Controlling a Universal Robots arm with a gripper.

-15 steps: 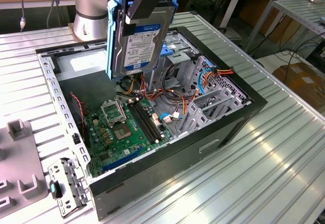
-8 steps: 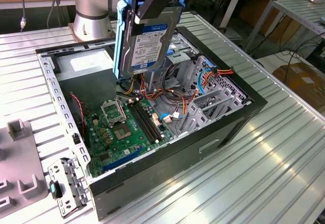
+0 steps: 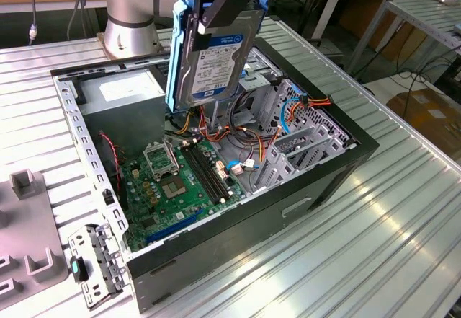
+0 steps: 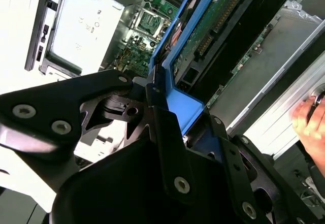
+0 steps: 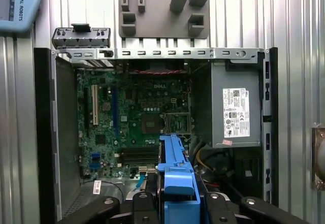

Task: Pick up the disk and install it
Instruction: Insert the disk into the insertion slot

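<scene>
While hanging over the open case point(image 3: 310, 181), grips the disk point(image 3: 209, 58) in the hand point(image 3: 209, 1), clenched on its blue rails point(image 5: 175, 168). Holds it on edge, long side upright, label facing out in the exterior view. Hovers above the case's interior, near the power supply point(image 3: 122, 91) and above the motherboard point(image 3: 180, 181). Leaves the case lying open side up on the ribbed worktop point(image 3: 389, 246).

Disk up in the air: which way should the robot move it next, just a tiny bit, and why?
Probably a small shift toward the exterior view's right, to bring it over the drive cage. The gripper holds the disk on edge above the open case. The disk seems to hang over the motherboard side, not lined up with the cage.
</scene>
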